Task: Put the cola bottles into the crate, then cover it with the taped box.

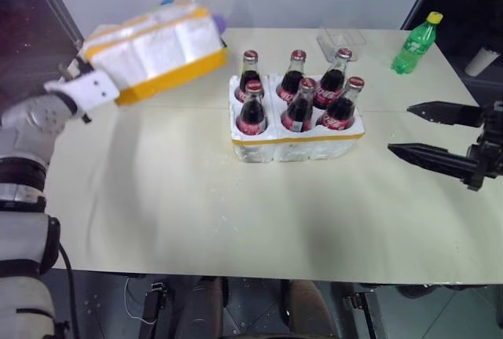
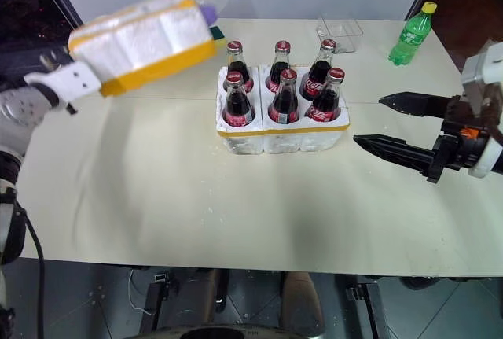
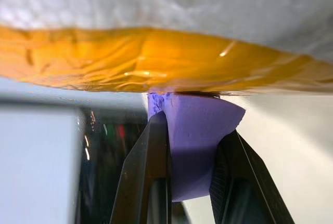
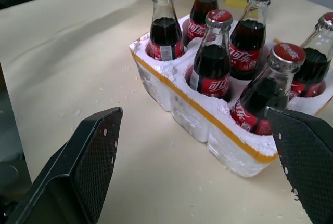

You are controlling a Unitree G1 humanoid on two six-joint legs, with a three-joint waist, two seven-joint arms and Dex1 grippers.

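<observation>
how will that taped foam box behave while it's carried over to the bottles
The taped box is probably light and stiff, being styrofoam. Held by a purple tab in the left claw, it may swing or tilt. Its glossy tape looks slippery.

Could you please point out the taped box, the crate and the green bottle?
taped box (image 1: pixel 157 48): left eye view, its white side face.
crate (image 1: pixel 297 145): left eye view, its front wall.
green bottle (image 1: pixel 413 48): left eye view, its body.

A wide, pale cream rectangular table (image 1: pixel 196 221) is shown. Carried on it: a white styrofoam crate (image 1: pixel 297 144) with a yellow tape strip, near the middle; a clear plastic tray (image 1: pixel 343 39) and a green plastic bottle (image 1: pixel 414 44), yellow-capped, at the far edge.
</observation>
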